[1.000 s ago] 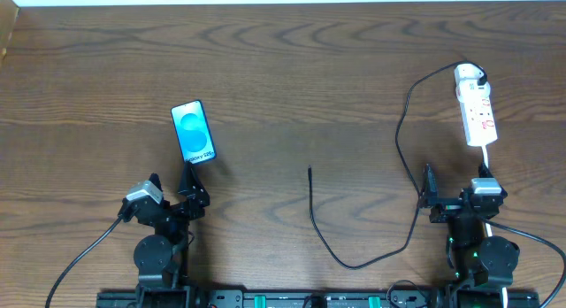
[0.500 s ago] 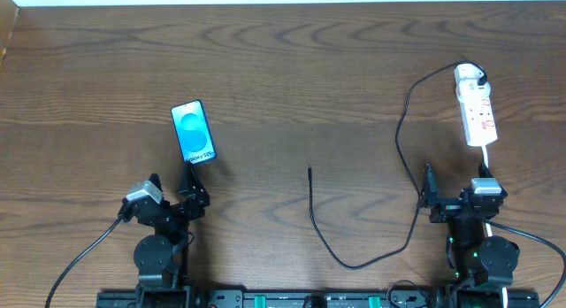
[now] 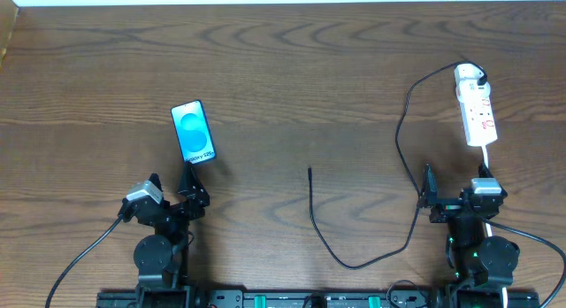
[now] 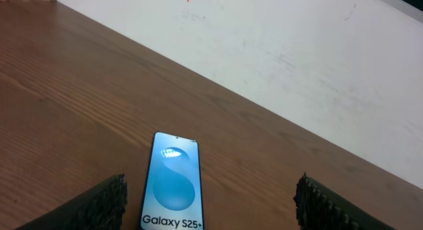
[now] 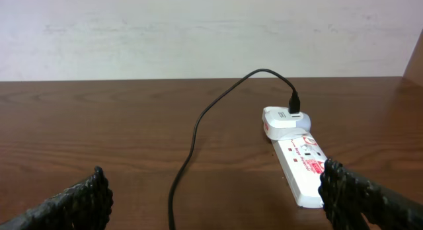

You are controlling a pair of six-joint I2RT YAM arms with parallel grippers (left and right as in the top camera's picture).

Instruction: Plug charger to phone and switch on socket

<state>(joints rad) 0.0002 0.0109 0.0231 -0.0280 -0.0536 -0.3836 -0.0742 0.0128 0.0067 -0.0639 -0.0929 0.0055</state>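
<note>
overhead: phone [image 3: 193, 131] lies flat on table [image 3: 283, 60], just ahead of left gripper [image 3: 188, 177]. charger [image 3: 354, 265] tip lies loose mid-table, well apart from phone. its other end is plugged into socket [image 3: 478, 113], ahead of right gripper [image 3: 428, 182]. judged: 0 of 2 steps done.
left wrist: fingers [image 4: 106, 202] spread wide, empty. phone lies between them, unobstructed.
right wrist: fingers [image 5: 79, 200] wide, empty. cable curves beside socket, a likely snag. switch position too small to tell.

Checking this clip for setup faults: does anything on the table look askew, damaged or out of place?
Nothing stands out. The phone lies flat, screen lit, slightly angled. The charger cable loops loosely from the white plug at the socket end, its tip lying free. No damage or spills show.
</note>
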